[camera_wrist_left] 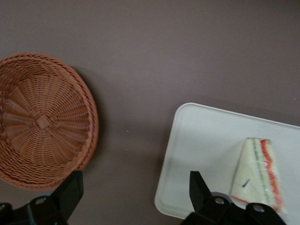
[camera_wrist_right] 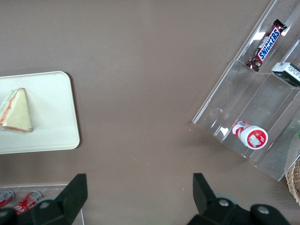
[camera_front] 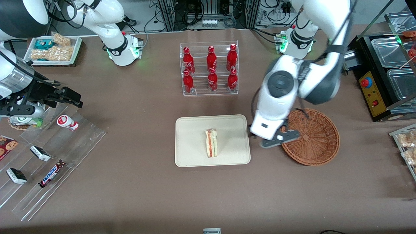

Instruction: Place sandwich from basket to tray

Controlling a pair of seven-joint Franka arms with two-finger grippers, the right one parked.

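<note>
The sandwich (camera_front: 211, 143) (camera_wrist_left: 260, 173) (camera_wrist_right: 15, 111), a cream wedge with red and green layers, lies on the cream tray (camera_front: 191, 130) (camera_wrist_left: 206, 140) (camera_wrist_right: 51, 108), near its middle. The reddish-brown wicker basket (camera_front: 313, 136) (camera_wrist_left: 42, 122) sits beside the tray toward the working arm's end, with nothing in it. My left gripper (camera_front: 276, 138) (camera_wrist_left: 135, 180) hangs open above the brown table in the gap between the tray's edge and the basket's rim. Nothing is between its fingers.
A clear rack of red bottles (camera_front: 209, 68) stands farther from the front camera than the tray. Clear stepped racks with snack bars (camera_front: 48, 156) lie toward the parked arm's end. A black box with a red button (camera_front: 370, 91) stands past the basket.
</note>
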